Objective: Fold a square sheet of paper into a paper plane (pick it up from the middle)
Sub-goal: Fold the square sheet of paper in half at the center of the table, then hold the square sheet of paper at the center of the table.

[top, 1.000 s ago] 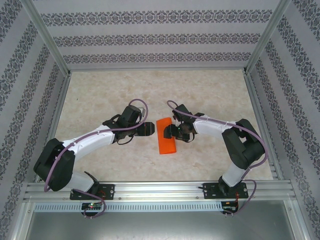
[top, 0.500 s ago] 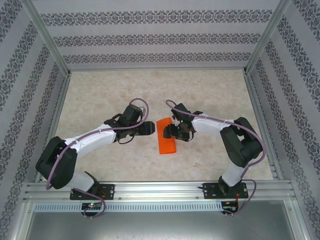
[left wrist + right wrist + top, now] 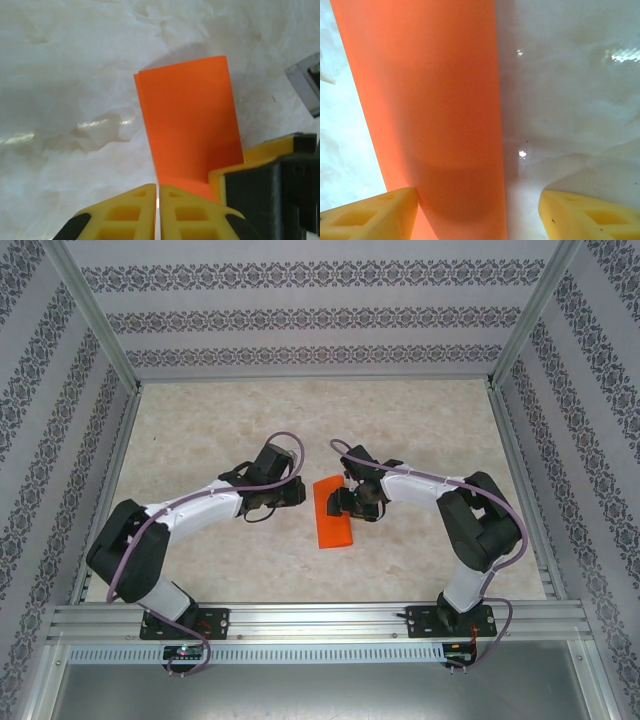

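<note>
Robot lab cell: aluminium frame (image 3: 92, 315), patterned panels (image 3: 320, 315) (two arms (image 3: 190, 510) bolted on rail (image 3: 320, 618)).

Twin arms at the bench: the left arm (image 3: 190, 510) and right arm (image 3: 425, 487) show white shells between bulky black joints, a purple cable (image 3: 285, 437) looped along each, and black base plates (image 3: 185, 623). The left gripper (image 3: 158, 188) and right gripper (image 3: 477, 192) carry yellow plastic fingers (image 3: 142, 196) with moulded hollow pockets.
</note>
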Tool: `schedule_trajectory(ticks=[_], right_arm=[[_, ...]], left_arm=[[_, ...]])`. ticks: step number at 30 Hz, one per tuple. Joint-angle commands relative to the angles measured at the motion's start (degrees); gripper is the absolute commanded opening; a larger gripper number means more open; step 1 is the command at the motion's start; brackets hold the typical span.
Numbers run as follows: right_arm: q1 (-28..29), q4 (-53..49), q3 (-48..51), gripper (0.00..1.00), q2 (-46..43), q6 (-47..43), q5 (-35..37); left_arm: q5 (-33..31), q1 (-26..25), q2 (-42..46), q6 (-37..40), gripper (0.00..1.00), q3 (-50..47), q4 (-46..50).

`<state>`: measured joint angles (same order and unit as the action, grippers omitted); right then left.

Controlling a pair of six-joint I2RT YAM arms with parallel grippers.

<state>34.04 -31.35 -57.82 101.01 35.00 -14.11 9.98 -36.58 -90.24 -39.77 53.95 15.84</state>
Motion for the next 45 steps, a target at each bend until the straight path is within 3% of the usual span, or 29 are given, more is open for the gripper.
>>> schedule_trajectory(ticks=[1, 45], right_arm=[[0.7, -1.8, 1.5, 0.69, 5.2, 0.3, 4.5], [1.3, -2.7, 1.8, 0.68, 8.8, -0.5, 6.1]], left_arm=[[2.3, -0.8, -3.0, -3.1, 0.07, 2.3, -1.8], [10.4, -1.3, -18.0, -13.9, 0.00, 7.8, -8.1]])
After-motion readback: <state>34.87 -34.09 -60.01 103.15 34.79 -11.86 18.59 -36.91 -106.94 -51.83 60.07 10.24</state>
